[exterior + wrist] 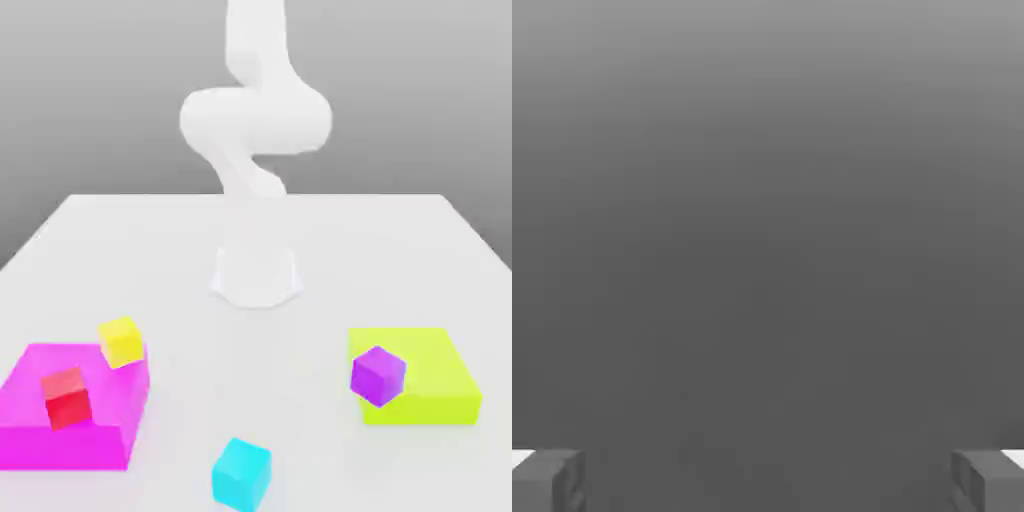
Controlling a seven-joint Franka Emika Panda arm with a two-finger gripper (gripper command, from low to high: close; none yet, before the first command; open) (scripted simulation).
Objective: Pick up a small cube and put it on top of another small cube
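Note:
The small cyan cube (241, 473) rests on the white table (430, 240) near its front edge, about the middle. The small red cube (67, 397) sits on top of a flat magenta block (40, 440) at the exterior view's left. In the hand view my gripper (768, 480) is open: its two grey fingertips (547, 480) stand far apart with nothing between them, facing a plain grey background. The white arm (255, 120) rises from its base (256, 275) at the table's middle and curls upward out of the exterior view.
A yellow cube (121, 340) sits at the magenta block's far corner. A purple cube (378, 375) lies on a flat lime-green block (440, 385) at the exterior view's right.

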